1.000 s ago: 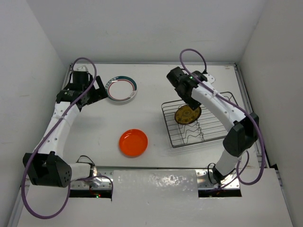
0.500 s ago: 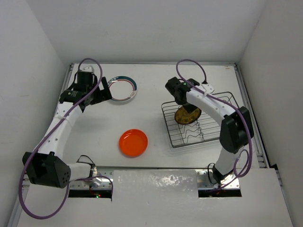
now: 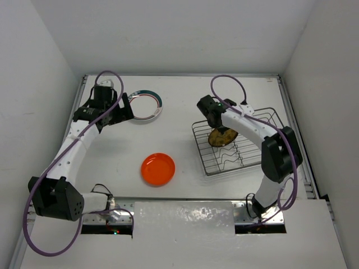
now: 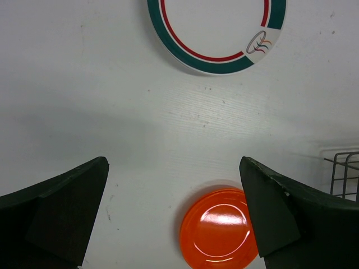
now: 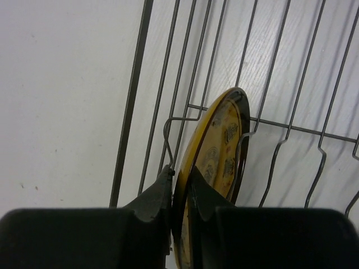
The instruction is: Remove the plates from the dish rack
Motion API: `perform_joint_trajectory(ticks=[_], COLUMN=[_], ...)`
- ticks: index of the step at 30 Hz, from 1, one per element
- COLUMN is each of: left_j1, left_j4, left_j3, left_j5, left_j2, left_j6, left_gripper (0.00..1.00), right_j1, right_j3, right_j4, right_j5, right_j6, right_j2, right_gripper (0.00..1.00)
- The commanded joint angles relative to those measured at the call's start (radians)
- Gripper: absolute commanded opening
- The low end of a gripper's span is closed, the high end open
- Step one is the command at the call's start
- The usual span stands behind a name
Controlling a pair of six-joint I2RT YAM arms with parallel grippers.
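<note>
while the right gripper (image 5: 180,197) pinches the yellow plate (image 5: 220,147), one finger on each face at the near rim, the plate stands on edge in the rack (image 3: 247,159). plate: yellow face with dark round spots, dark rim, leaning a little. it sits in the rack's left part, close to the left side wire, among the wavy dividers (image 5: 280,151). cannot tell whether its lower edge rests on the wires or hangs just clear. seen from above, the right arm reaches over the rack's far left corner, wrist pointing down at the plate.

rack: silver wire, on the right half of the table (image 3: 179,95), a bit askew to the table edge.

left gripper (image 4: 173,162): jaws spread wide, nothing between them. it hovers over bare table at the far left, just beside the teal plate (image 3: 145,105), not touching it.

teal plate: white with a teal rim, a thin red ring and a small logo. lies flat, face up, far left of centre, well apart from the rack.

orange plate (image 3: 157,169): lies flat, face up, glossy, near the table's front edge, left of the rack and apart from it. the left wrist view shows it below the open jaws, with a rack corner at the right edge.
</note>
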Motion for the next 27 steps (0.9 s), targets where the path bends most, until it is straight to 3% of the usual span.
perform_joint_trajectory(ticks=[1,7,14,17,18,19,20,21,22,23,25,26,27], left_j1=[-0.010,-0.010,-0.010,-0.010,-0.009,-0.002,0.005,0.025,0.034,0.045,0.065,0.070,0.071], left_j4=[0.042,0.042,0.030,0.006,-0.011,-0.034,-0.083,-0.109,-0.132,-0.166,-0.198,-0.220,-0.228], left_j3=[-0.001,0.011,0.041,0.062,0.082,0.099,0.119,0.163,0.188,0.226,0.263,0.290,0.301], left_j5=[0.001,0.001,-0.014,-0.089,-0.171,-0.221,-0.259,-0.326,-0.354,-0.382,-0.460,-0.483,-0.525], left_j2=[0.005,0.029,0.054,0.066,0.071,0.086,0.097,0.113,0.118,0.123,0.124,0.121,0.118], left_j6=[0.013,0.013,0.013,-0.010,-0.024,-0.062,-0.080,-0.123,-0.145,-0.165,-0.221,-0.232,-0.248], left_gripper=[1.00,1.00,1.00,1.00,1.00,1.00,1.00,1.00,1.00,1.00,1.00,1.00,1.00], right_j1=[-0.004,-0.004,0.010,0.026,0.030,0.030,0.030,0.040,0.051,0.065,0.161,0.195,0.257], right_j3=[0.009,0.064,0.132,0.123,0.100,0.068,0.040,0.067,0.131,0.341,0.539,0.668,0.695], right_j4=[0.005,-0.090,-0.052,0.138,0.238,0.375,0.609,0.642,0.578,0.465,0.214,0.153,0.113], right_j5=[0.049,0.062,0.082,0.086,0.062,0.015,-0.127,-0.200,-0.270,-0.377,-0.395,-0.400,-0.397], right_j6=[0.010,0.090,0.084,-0.081,-0.256,-0.378,-0.475,-0.605,-0.656,-0.693,-0.820,-0.851,-0.879], right_j2=[-0.060,-0.127,-0.242,-0.294,-0.325,-0.334,-0.336,-0.287,-0.235,-0.171,0.005,0.047,0.078], right_gripper=[0.07,0.01,0.00,0.00,0.00,0.00,0.00,0.00,0.00,0.00,0.00,0.00,0.00])
